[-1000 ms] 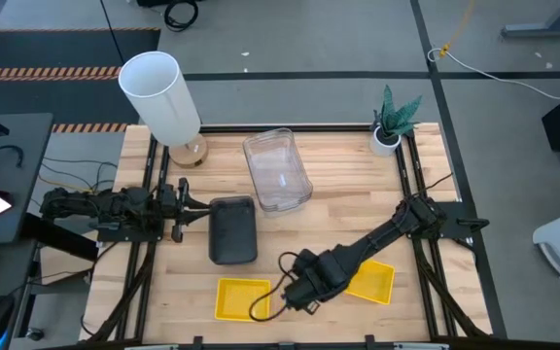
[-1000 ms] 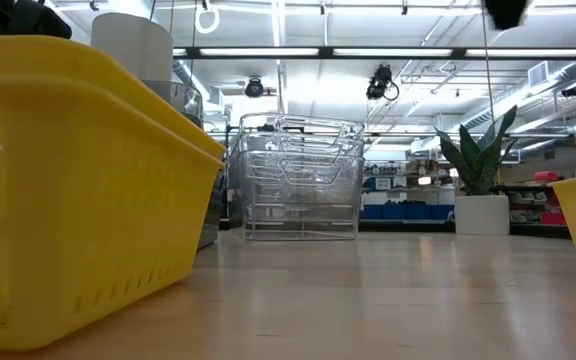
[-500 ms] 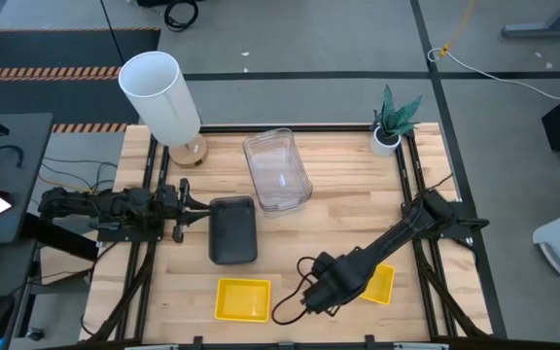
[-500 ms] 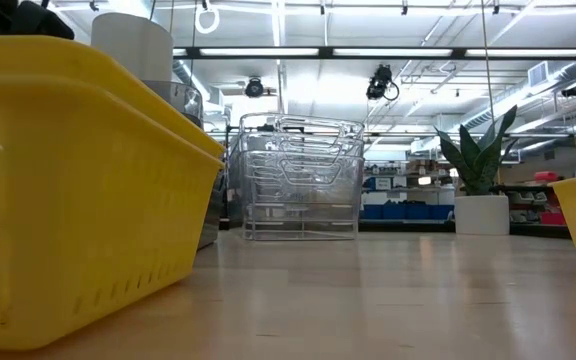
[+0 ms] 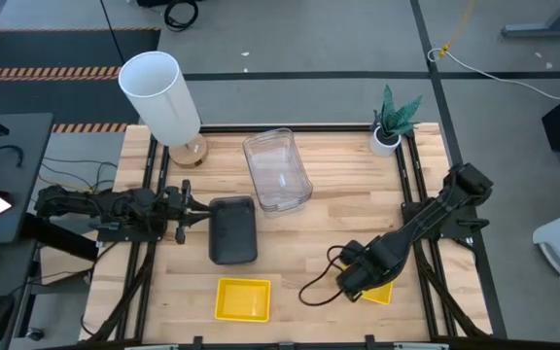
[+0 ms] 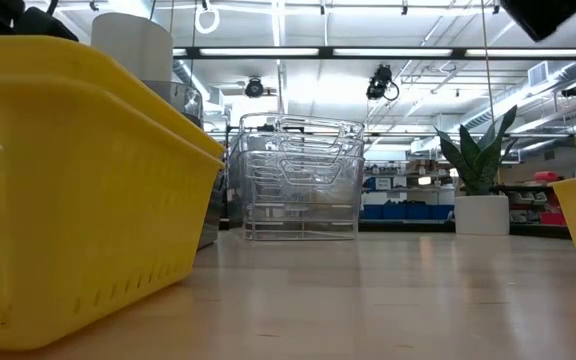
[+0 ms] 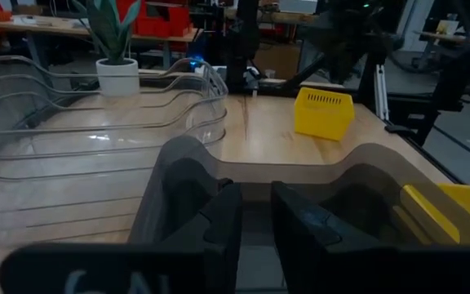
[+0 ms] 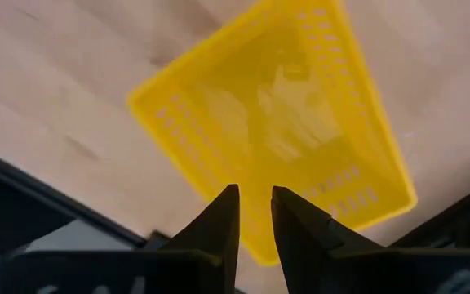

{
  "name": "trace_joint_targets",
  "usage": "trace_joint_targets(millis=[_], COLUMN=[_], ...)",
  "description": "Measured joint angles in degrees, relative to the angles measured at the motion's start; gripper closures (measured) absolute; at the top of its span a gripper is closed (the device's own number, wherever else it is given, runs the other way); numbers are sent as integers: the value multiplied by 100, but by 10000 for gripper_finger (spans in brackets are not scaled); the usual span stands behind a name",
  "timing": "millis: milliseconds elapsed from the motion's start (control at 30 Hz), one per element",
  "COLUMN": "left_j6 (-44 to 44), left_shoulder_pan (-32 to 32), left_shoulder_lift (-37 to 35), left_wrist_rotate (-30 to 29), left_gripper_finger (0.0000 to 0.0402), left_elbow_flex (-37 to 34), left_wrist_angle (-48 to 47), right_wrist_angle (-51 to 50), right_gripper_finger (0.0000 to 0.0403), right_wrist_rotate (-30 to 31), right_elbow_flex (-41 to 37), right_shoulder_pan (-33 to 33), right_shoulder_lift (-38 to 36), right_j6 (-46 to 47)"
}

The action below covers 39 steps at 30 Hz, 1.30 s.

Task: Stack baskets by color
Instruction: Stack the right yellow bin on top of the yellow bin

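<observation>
Two yellow baskets lie apart near the front edge: one at the left (image 5: 243, 298), one at the right (image 5: 383, 291). My right gripper (image 5: 356, 280) hangs above the right one (image 8: 300, 106) and points down. Its fingers (image 8: 255, 208) stand a narrow gap apart with nothing between them. The dark grey baskets (image 5: 232, 230) sit nested at mid-table. The clear baskets (image 5: 277, 170) sit nested behind them. My left gripper (image 5: 200, 212) waits level beside the grey stack's left wall (image 7: 178, 171), its fingers (image 7: 255, 200) slightly apart and holding nothing.
A tall white cylinder (image 5: 160, 94) stands at the far left corner and a small potted plant (image 5: 389, 124) at the far right corner. Bare wood lies between the two yellow baskets and right of the clear stack. Black frame rails run along both table sides.
My right gripper has swung from beside the left yellow basket toward the table's right edge and sunk a little. It now stands over the right yellow basket. No basket has moved.
</observation>
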Motion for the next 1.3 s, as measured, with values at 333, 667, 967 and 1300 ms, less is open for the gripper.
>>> trace_joint_targets(millis=[333, 667, 967, 1300], left_j6=[56, 68, 68, 153], left_shoulder_pan=[1, 0, 0, 0], left_shoulder_lift=[-4, -4, -4, -4], left_wrist_rotate=[-2, -2, -2, 0], left_gripper_finger=[326, 334, 327, 331], left_elbow_flex=[0, 0, 0, 0], left_wrist_angle=[75, 82, 82, 82], right_wrist_angle=[153, 694, 1528, 2200], right_gripper_finger=[274, 233, 259, 375], right_wrist_rotate=[142, -126, -228, -187], right_elbow_flex=[-1283, -1823, -2395, -2405], right_shoulder_pan=[-186, -367, -432, -434], right_shoulder_lift=[-506, -511, -511, -476], right_j6=[-496, -1363, -1592, -1663])
